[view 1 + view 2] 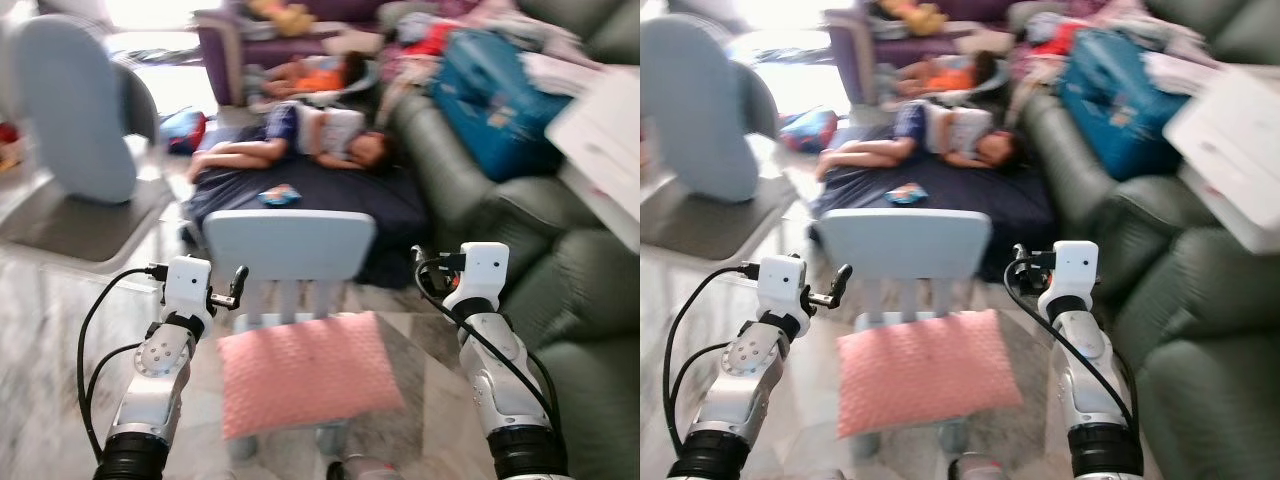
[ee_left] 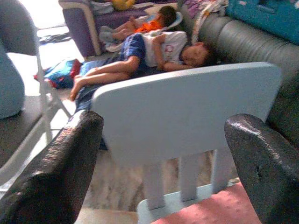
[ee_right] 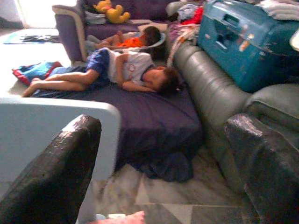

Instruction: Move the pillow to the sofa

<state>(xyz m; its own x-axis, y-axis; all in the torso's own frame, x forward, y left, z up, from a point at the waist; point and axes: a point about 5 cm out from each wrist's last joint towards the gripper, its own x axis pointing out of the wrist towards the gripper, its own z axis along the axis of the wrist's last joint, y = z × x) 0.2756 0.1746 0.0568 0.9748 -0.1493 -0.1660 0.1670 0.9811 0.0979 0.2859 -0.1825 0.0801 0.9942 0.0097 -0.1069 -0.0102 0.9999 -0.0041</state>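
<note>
The pink pillow (image 1: 308, 372) lies on the seat of a small pale blue chair (image 1: 289, 243), between the left hand (image 1: 238, 284) and right hand (image 3: 163, 172), both open and empty beside it. Best to close in from both sides evenly. Beyond, people sleep on a dark floor mattress (image 1: 400, 205); the grey sofa (image 1: 560, 300) stands right
</note>
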